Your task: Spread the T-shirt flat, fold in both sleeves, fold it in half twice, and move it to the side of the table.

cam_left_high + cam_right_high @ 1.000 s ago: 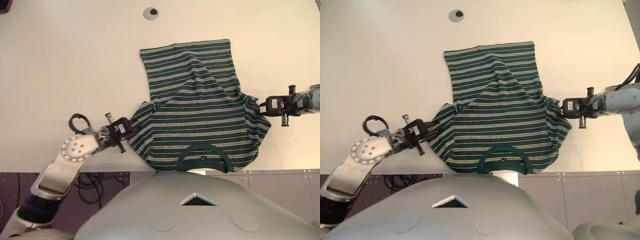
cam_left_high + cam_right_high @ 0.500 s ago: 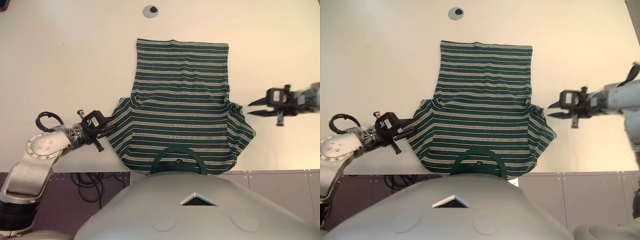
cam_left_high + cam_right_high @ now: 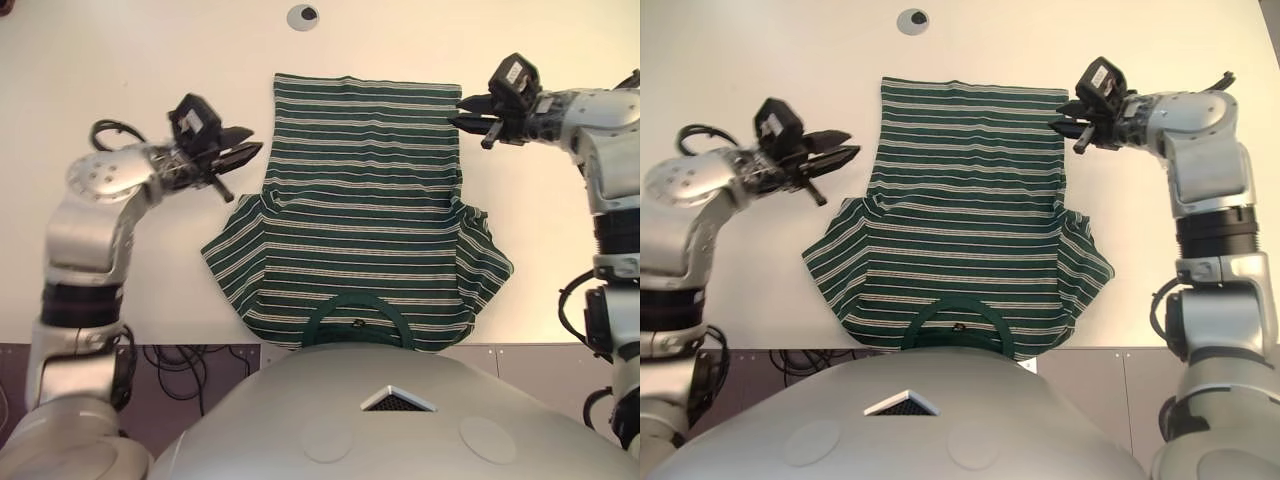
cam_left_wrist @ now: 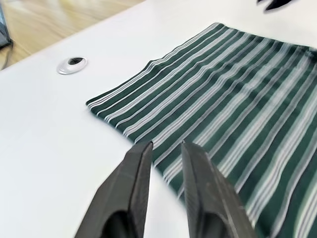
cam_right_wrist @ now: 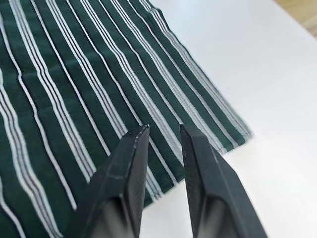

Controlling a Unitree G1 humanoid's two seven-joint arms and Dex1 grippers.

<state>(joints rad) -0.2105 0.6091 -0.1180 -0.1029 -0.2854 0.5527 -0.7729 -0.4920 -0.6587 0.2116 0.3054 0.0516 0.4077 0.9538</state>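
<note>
The green-and-white striped T-shirt (image 3: 365, 210) lies front-up on the pale table (image 3: 150, 60), and its lower body stretches between the two grippers. The left gripper (image 3: 248, 155) has its jaws a little apart with nothing in them; its fingers (image 4: 136, 168) point at the shirt's left side edge, which runs just under and ahead of the tips, though whether they touch the cloth cannot be told. Beyond those tips lies the left corner of the hem (image 4: 94, 103), and farther off that way sits a googly eye on the tabletop. The right gripper (image 3: 458, 110) also has its jaws narrowly parted and empty, the tips poised over the shirt's right side edge, with the right hem corner (image 5: 245, 134) just ahead and to the outer side of them. The left sleeve (image 3: 232, 245) spreads out behind and below the left jaws, towards the robot; the right sleeve (image 3: 487, 250) lies bunched on the near side of the right jaws. The collar (image 3: 357, 300) is at the near table edge, well apart from both grippers
</note>
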